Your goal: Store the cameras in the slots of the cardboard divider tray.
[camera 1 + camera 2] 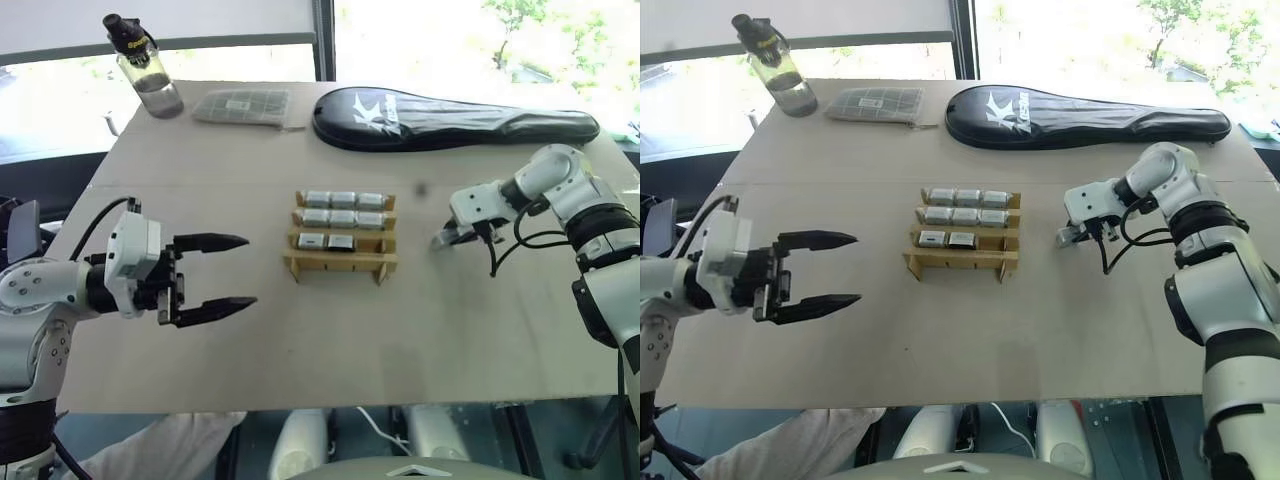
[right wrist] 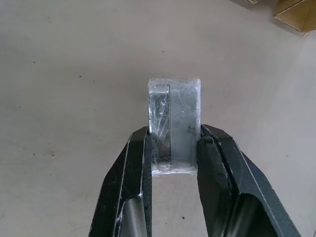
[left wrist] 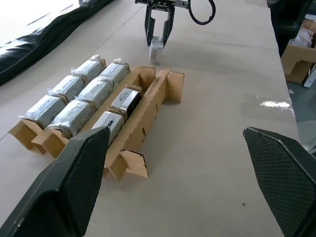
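Windows are glowing behind the tan tabletop (image 1: 480, 330); the "K" case (image 1: 455, 117) is lying along its far edge. The right hand (image 2: 174, 148) is clenching a camera (image 2: 175, 118); the left hand (image 1: 218, 272) is gaping.

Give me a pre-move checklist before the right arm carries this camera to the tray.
1. Right gripper shut on the loose camera: ok.
2. Camera lifted off the table: cannot tell.
3. Cardboard divider tray has a free slot: ok; the third row's right slot is empty.
4. Eight stored cameras sit down in their slots: ok.
5. Left gripper open, away from the tray: ok.
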Controlling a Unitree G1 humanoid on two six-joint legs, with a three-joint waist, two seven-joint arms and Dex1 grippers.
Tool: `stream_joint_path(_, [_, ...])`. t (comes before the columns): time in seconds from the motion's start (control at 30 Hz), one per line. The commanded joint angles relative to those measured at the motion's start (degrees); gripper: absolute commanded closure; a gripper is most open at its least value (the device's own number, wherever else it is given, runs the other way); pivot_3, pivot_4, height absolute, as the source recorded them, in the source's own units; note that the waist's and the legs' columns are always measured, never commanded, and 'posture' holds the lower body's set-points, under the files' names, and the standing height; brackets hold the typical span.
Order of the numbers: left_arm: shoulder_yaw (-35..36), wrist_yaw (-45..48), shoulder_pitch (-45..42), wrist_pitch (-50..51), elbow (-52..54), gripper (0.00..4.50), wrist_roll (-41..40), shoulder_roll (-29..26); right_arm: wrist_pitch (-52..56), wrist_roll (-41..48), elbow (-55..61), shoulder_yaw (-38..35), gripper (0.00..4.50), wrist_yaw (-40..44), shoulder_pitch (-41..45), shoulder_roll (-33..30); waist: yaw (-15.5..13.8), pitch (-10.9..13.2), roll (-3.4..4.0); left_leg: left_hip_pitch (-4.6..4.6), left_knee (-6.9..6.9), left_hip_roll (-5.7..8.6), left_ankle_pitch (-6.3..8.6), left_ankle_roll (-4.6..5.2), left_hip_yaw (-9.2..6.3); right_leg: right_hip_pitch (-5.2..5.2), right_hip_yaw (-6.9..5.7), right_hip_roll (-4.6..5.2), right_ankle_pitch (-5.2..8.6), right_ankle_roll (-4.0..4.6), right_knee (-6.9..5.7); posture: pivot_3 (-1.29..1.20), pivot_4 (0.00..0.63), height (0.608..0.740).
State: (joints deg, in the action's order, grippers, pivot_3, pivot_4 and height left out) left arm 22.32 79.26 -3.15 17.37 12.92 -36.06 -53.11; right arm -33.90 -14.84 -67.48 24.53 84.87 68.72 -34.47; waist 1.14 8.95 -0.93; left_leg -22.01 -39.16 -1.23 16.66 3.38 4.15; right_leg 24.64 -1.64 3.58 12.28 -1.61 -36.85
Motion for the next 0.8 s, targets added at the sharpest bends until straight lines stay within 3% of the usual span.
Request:
stream_joint_path(0.03, [1.21,0.55,-0.81,-1.36,-0.77,0.00,-0.18,-1.34,8.87,-0.31,2.74,-0.88,3.79,1.56,2.84,1.56,0.16,0.00,0.00,0.00,0.00,0.00,0.00,0.00,0.00,0.00,0.01,0.00,0.00,0.00,0.00,0.00,0.150,0.740])
stream_joint_path(0.13, [1.38,0.76,-0.95,-1.83,-1.62,0.00,-0.05,-1.69,20.10,3.85,9.23,-2.76,3.79,6.50,4.68,3.82,0.87,0.02,0.04,-0.02,0.00,0.00,0.00,0.00,0.02,0.02,0.03,0.02,-0.01,-0.01,-0.02,0.00,0.150,0.740])
stream_joint_path(0.23, [1.33,0.69,-1.37,-1.50,-2.24,0.00,-0.61,-1.68,28.37,6.38,16.81,-4.89,3.79,6.03,5.07,5.68,1.19,0.08,0.13,-0.05,0.01,-0.03,0.00,0.00,-0.02,0.07,0.01,0.04,-0.01,-0.01,-0.05,0.00,0.150,0.740])
stream_joint_path(0.33, [0.42,1.07,-2.67,-1.73,-3.60,0.00,-0.31,-1.78,36.84,7.99,29.36,-5.07,3.79,4.11,2.41,6.81,0.95,0.08,0.14,-0.15,0.04,-0.03,0.01,-0.01,-0.14,0.12,-0.13,0.08,-0.01,-0.01,-0.03,0.00,0.150,0.740])
stream_joint_path(0.5, [-0.74,1.75,-4.61,-2.28,-5.51,0.00,0.09,-1.73,60.02,14.03,52.68,-4.93,3.79,4.70,-1.36,8.11,0.56,0.08,0.14,-0.60,-0.08,0.02,0.02,-0.03,-0.28,0.42,-0.29,0.18,-0.02,-0.03,-0.02,0.00,0.150,0.740])
stream_joint_path(0.67, [-1.75,1.95,-5.64,-2.91,-6.70,0.00,0.92,-1.44,76.67,8.81,60.87,2.56,3.79,-0.08,-2.35,6.66,0.02,0.06,0.11,-0.83,-0.11,0.18,0.02,-0.03,-0.28,0.58,-0.36,0.24,-0.02,-0.03,0.00,0.00,0.150,0.740])
stream_joint_path(0.8, [-2.16,1.84,-5.97,-3.20,-7.00,0.00,1.22,-1.42,78.87,7.74,62.87,5.14,3.79,-2.70,-4.19,5.40,-0.36,0.05,0.09,-0.84,-0.11,0.20,0.02,-0.02,-0.30,0.58,-0.40,0.07,-0.02,-0.03,0.01,0.00,0.150,0.740])
